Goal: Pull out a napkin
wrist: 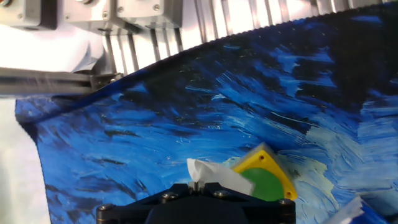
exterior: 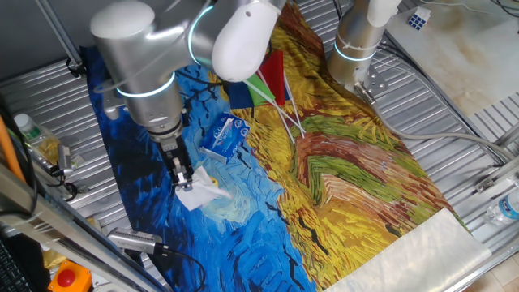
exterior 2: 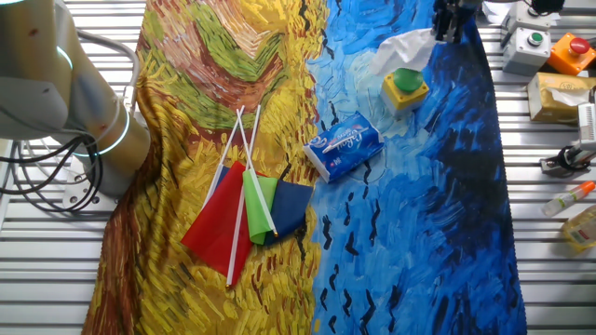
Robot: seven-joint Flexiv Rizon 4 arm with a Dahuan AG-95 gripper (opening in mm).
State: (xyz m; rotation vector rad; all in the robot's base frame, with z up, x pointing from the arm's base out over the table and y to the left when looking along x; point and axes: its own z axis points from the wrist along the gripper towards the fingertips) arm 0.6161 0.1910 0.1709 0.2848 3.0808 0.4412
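Note:
My gripper (exterior: 183,177) is shut on a corner of the white creased napkin (exterior: 199,195), which hangs from the fingertips just above the blue part of the painted cloth. In the hand view the gripper (wrist: 198,185) pinches the napkin (wrist: 210,173) between closed jaws. In the other fixed view the napkin (exterior 2: 402,47) drapes below the gripper (exterior 2: 448,22) at the top edge. The blue tissue packet (exterior: 225,136) lies apart from the napkin, towards the middle of the cloth; it also shows in the other fixed view (exterior 2: 345,146).
A yellow box with a green button (exterior 2: 406,87) sits right under the napkin, also in the hand view (wrist: 266,181). Small flags on white sticks (exterior 2: 247,209) lie on the yellow part. A second arm's base (exterior: 355,47), button boxes (exterior 2: 531,44) and bottles (exterior 2: 582,226) stand off the cloth.

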